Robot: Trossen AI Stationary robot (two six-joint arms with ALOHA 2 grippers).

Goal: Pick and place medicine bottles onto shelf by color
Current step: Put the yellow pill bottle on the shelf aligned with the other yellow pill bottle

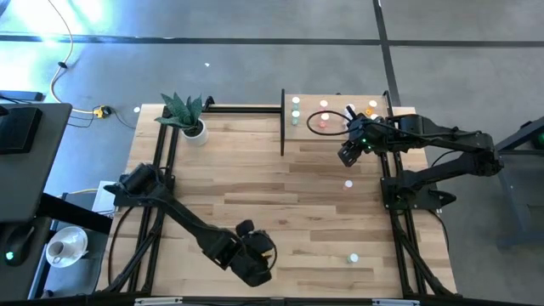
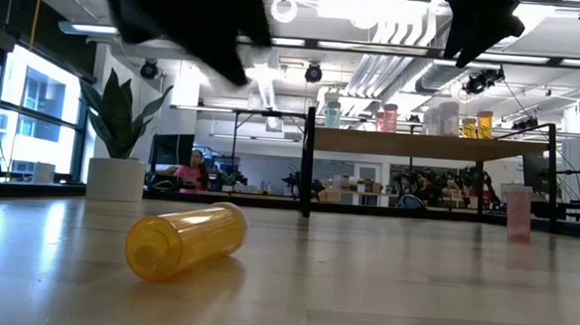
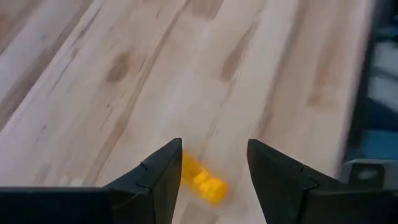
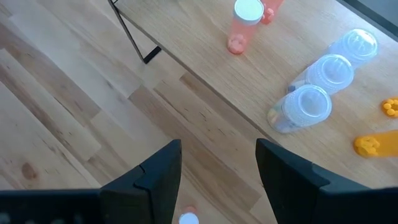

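An orange bottle (image 2: 187,239) lies on its side on the table near the front edge. In the left wrist view the orange bottle (image 3: 202,180) shows between the fingertips of my open left gripper (image 3: 214,168), which hovers above it (image 1: 257,255). My right gripper (image 1: 349,155) is open and empty above the table, just in front of the shelf (image 1: 336,134). The shelf (image 4: 298,37) carries green (image 1: 295,110), pink (image 4: 244,25), clear (image 4: 323,78) and orange (image 4: 373,144) bottles, all upright. A pink bottle (image 1: 348,183) stands on the table below my right gripper, and it also shows in the right wrist view (image 4: 186,218).
A white-capped bottle (image 1: 354,257) stands on the table at the front right. A potted plant (image 1: 189,119) stands at the back left. Black frame rails (image 1: 242,108) run along the table's back and sides. Bare planks (image 1: 255,170) lie between the two arms.
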